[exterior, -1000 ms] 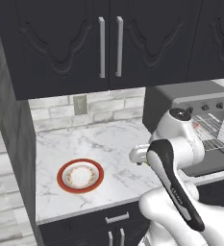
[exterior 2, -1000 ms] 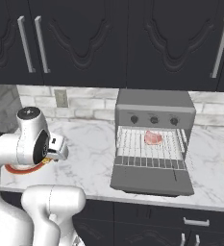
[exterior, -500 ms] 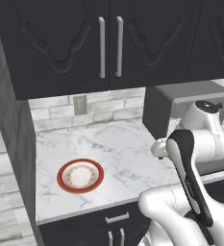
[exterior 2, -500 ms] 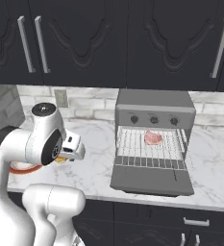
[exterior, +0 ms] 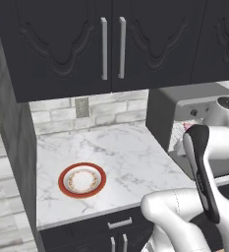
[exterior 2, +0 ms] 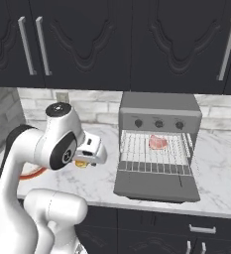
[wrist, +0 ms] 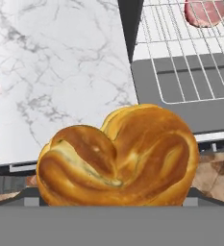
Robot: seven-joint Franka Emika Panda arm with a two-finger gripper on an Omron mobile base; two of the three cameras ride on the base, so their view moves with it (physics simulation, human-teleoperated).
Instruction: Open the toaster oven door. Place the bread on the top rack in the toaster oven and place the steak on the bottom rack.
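The toaster oven point(exterior 2: 159, 121) stands on the counter point(exterior: 116, 152) with its door point(exterior 2: 156, 184) dropped flat; the steak point(exterior 2: 157, 142) lies on a rack inside; the bread point(wrist: 118, 156) sits between the gripper's point(exterior 2: 87, 161) wide-spread jaws, held above the counter left of the oven.

There are 1 toaster oven point(exterior 2: 159, 144), 1 steak point(exterior 2: 157, 142), 1 bread point(wrist: 119, 156), 1 red-rimmed plate point(exterior: 82, 179) and 1 wall outlet point(exterior: 81, 106).
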